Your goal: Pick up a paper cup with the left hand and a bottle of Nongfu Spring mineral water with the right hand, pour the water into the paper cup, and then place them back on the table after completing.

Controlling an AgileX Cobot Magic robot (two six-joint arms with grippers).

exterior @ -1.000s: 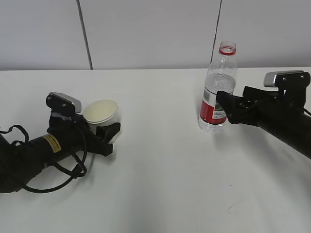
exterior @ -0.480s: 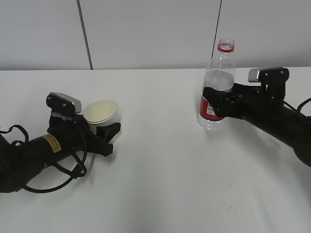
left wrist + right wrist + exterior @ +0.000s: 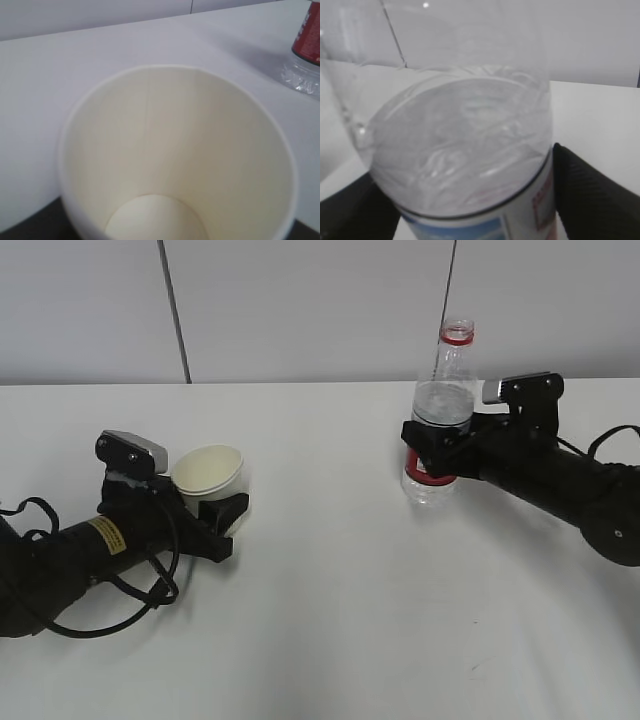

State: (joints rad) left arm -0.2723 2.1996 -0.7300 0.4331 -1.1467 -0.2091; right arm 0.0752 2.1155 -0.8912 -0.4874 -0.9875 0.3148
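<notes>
The big white table (image 3: 330, 590) fills most of the view. The right hand (image 3: 432, 452) reaches in from 3 o'clock, and its fingers pinch the bottle (image 3: 440, 410) around its red label. The bottle stands upright with no cap, at 1 o'clock on the table. The water (image 3: 465, 145) reaches above the label. The left hand (image 3: 215, 515) lies at 9 o'clock. Its fingers hug the tilted paper cup (image 3: 210, 475), which looks empty inside.

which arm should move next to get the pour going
The right hand: it already grips the bottle upright and well away from the cup. The left hand holds the empty paper cup low by the table.
</notes>
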